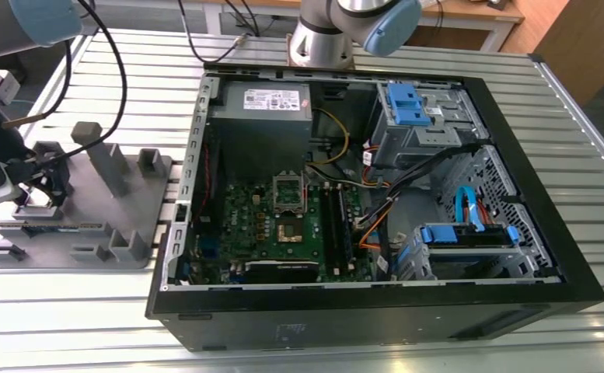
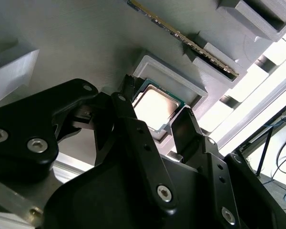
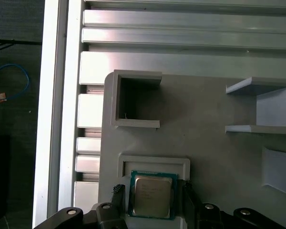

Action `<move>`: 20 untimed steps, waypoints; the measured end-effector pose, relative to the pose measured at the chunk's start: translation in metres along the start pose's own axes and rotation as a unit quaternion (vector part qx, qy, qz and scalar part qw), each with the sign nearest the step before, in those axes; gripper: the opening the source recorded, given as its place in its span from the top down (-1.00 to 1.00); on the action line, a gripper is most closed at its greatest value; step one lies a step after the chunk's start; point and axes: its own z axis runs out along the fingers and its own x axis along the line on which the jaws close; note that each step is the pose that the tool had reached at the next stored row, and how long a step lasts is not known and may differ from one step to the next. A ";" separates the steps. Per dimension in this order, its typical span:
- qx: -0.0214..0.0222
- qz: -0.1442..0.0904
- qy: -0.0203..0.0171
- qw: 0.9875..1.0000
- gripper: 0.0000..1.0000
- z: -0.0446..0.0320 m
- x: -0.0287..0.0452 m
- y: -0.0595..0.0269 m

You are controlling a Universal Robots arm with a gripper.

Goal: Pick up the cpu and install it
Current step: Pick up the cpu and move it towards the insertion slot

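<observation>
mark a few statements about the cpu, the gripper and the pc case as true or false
1. The cpu lies flat in a recess of the grey holder tray. True.
2. The cpu is already seated in the motherboard socket. False: it is in the holder tray, outside the computer case.
3. The gripper is open and straddles the cpu, with one of its fingers on each side. True.
4. The computer case is closed up with its side panel on. False: it lies open, with the motherboard and cables in plain sight in the exterior view.
</observation>
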 end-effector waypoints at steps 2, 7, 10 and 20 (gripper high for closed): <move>0.000 0.000 0.000 1.000 -0.18 0.0000 0.0000 0.0000; 0.000 0.000 0.000 1.000 -0.18 -0.0005 0.0000 0.0000; 0.000 0.000 0.000 1.000 -0.18 -0.0009 0.0000 0.0001; 0.000 0.000 0.000 1.000 -0.18 -0.0009 0.0000 0.0002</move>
